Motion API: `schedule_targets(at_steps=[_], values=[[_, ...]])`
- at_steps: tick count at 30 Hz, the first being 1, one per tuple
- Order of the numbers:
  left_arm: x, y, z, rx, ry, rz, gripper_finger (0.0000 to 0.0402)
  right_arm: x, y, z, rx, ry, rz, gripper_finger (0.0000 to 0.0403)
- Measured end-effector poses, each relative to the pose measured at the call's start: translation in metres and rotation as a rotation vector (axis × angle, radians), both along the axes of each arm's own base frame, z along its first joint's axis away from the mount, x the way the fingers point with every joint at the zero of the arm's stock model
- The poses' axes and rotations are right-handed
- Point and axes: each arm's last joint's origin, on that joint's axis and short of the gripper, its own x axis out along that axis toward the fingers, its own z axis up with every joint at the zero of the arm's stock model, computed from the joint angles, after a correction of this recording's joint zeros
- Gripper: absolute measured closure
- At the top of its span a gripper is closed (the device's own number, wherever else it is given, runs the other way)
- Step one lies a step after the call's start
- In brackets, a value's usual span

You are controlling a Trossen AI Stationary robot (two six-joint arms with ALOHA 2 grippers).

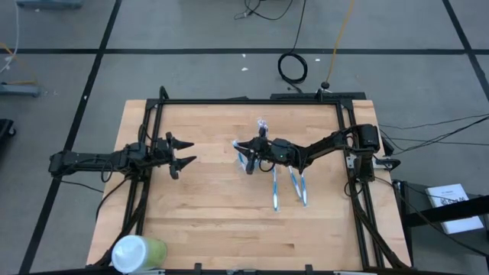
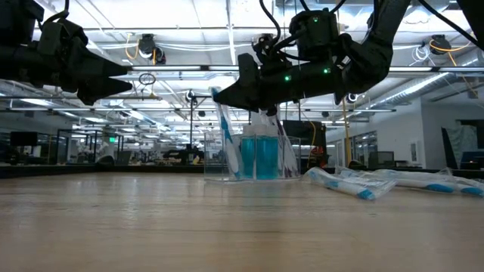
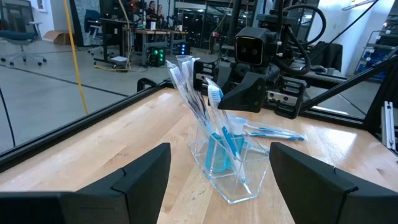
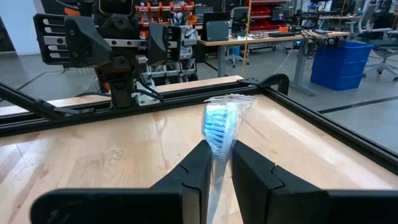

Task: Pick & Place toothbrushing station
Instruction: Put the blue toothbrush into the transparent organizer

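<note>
Beside clear cup (image 1: 246,161), loose toothbrushes (image 1: 289,186), right pincer (image 1: 246,148) gripping wrapped toothbrush (image 4: 221,134)

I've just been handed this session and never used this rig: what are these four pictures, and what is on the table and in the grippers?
Two robot arms work at a wooden table. One picture looks straight down, one looks level across the tabletop, and one comes from each wrist.

The right gripper is shut on a wrapped toothbrush, held with its handle inside the clear cup, which already holds several toothbrushes. More wrapped toothbrushes lie flat beside the cup.

The left gripper hovers open over the table's left side, holding nothing.

A green cup with a white lid, at the near left corner, is not part of the set.
</note>
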Motion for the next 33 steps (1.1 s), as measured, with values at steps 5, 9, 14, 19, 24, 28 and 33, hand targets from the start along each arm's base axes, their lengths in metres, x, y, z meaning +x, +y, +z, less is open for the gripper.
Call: schedule_targets(at_steps=[5, 9, 14, 19, 24, 28, 33], values=[[0.0, 0.0, 0.0, 0.0, 0.0, 0.0, 0.0119, 0.0, 0.0001, 0.0, 0.002, 0.0, 0.004, 0.0354], [0.0, 0.0, 0.0, 0.0, 0.0, 0.0, 0.0119, 0.0001, 0.0005, -0.0001, 0.004, 0.0, 0.017, 0.0354], [0.0, 0.0, 0.0, 0.0, 0.0, 0.0, 0.0119, 0.0005, 0.0025, -0.0012, 0.009, 0.013, 0.078, 0.0354], [0.0, 0.0, 0.0, 0.0, 0.0, 0.0, 0.0119, 0.0001, 0.0027, -0.0044, 0.013, 0.052, 0.085, 0.0354], [0.0, 0.0, 0.0, 0.0, 0.0, 0.0, 0.0119, 0.0, 0.0025, -0.0048, 0.012, 0.056, 0.083, 0.0354], [0.0, 0.0, 0.0, 0.0, 0.0, 0.0, 0.0119, 0.0, 0.0025, -0.0043, 0.011, 0.051, 0.082, 0.0354], [0.0, 0.0, 0.0, 0.0, 0.0, 0.0, 0.0119, -0.0001, 0.0023, -0.0041, 0.01, 0.047, 0.074, 0.0354]])
